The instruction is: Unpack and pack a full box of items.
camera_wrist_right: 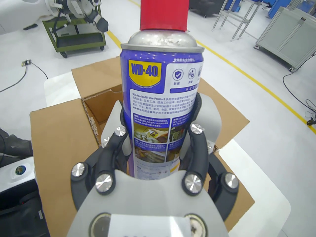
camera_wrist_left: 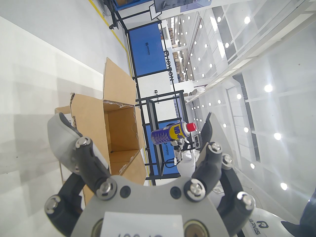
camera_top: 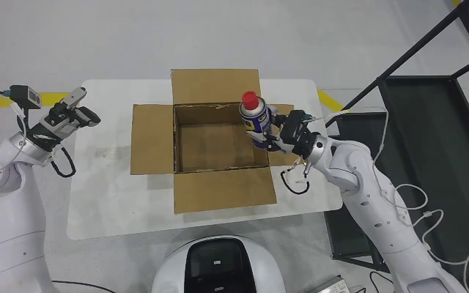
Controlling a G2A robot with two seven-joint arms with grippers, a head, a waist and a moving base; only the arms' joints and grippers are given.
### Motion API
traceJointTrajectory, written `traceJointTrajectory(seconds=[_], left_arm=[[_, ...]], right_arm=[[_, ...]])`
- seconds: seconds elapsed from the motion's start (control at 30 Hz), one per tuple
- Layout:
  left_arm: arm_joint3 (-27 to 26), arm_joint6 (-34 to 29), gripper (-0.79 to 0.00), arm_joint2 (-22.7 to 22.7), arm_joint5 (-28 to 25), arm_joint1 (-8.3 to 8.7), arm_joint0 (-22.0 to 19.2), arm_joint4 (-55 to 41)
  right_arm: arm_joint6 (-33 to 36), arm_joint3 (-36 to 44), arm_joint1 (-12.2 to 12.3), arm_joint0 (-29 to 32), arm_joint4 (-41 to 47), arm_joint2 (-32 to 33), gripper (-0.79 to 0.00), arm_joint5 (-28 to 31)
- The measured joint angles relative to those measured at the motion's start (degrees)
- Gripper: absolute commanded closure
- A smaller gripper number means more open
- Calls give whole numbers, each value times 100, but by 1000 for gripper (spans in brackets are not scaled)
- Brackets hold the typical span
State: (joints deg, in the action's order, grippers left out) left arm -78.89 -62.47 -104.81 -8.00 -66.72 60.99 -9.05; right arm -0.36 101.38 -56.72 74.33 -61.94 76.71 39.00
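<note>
In the top view the right tool [camera_top: 278, 136] sat right of centre, clenched around a blue spray can [camera_top: 254, 121] with a red cap [camera_top: 250, 97]. The can stood upright over the upper right corner of the open cardboard box [camera_top: 220, 189]. From the right wrist, the dark fingers [camera_wrist_right: 118, 136] pressed both sides of the can's lower half. Its base was hidden behind the tool's palm. How high the can was held above the box rim could not be judged from overhead.

The box lay in the middle of the white desk [camera_top: 110, 201] with its flaps folded outward. The right flap was mostly covered by the can and the tool. Part of the box's inside lay in shadow and was hard to make out.

The left tool [camera_top: 72, 111] was at the left edge of the frame, near the desk's upper left corner and well apart from the box. Its fingers [camera_wrist_left: 61, 129] were released wide with nothing between them, and its arm was cut off by the frame.
</note>
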Motion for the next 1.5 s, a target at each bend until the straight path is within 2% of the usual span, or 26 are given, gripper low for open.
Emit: traceJointTrajectory(seconds=[0.1,0.23,0.37,1.27,1.4,1.5], left_arm=[[0,0,-785,0,0,0,0,0],[0,0,-785,0,0,0,0,0],[0,0,-785,0,0,0,0,0],[0,0,-785,0,0,0,0,0],[0,0,-785,0,0,0,0,0],[0,0,-785,0,0,0,0,0]], right_arm=[[-949,-224,48,551,-118,439,0,196],[-2110,-578,64,1342,-188,934,0,-8],[-2738,-669,63,1800,-358,1123,0,-45],[-2849,-762,48,1981,-344,1160,0,-145],[-3373,-1053,2,2250,-199,1125,0,-238],[-4109,-1358,-49,2371,-404,998,0,-372]])
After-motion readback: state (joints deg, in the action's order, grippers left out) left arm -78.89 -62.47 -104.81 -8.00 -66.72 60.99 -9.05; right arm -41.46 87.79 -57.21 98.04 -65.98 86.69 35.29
